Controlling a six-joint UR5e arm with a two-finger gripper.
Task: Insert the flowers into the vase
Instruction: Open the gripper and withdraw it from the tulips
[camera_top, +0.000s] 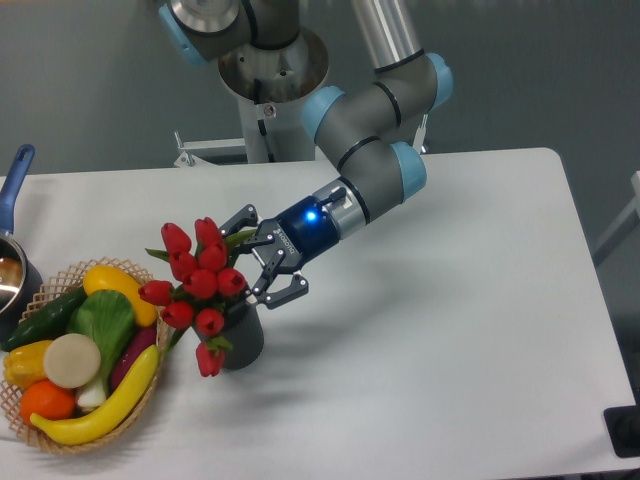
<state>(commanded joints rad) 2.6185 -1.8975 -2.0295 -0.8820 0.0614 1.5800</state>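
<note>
The gripper (262, 262) has its fingers spread wide apart and grasps nothing. It sits just beside the flowers (200, 285), at their 2 o'clock side. The red flowers stand in the vase (243, 338) and lean toward 10 o'clock. The vase stands on the white worktop (430, 330). A basket (40, 432) of toy food sits at the vase's 9 o'clock side.

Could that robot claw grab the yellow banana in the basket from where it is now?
Probably yes. The gripper looks open and empty, the banana lies exposed along the basket's front edge, but the flowers in the vase stand between, so it would need to go around.
</note>
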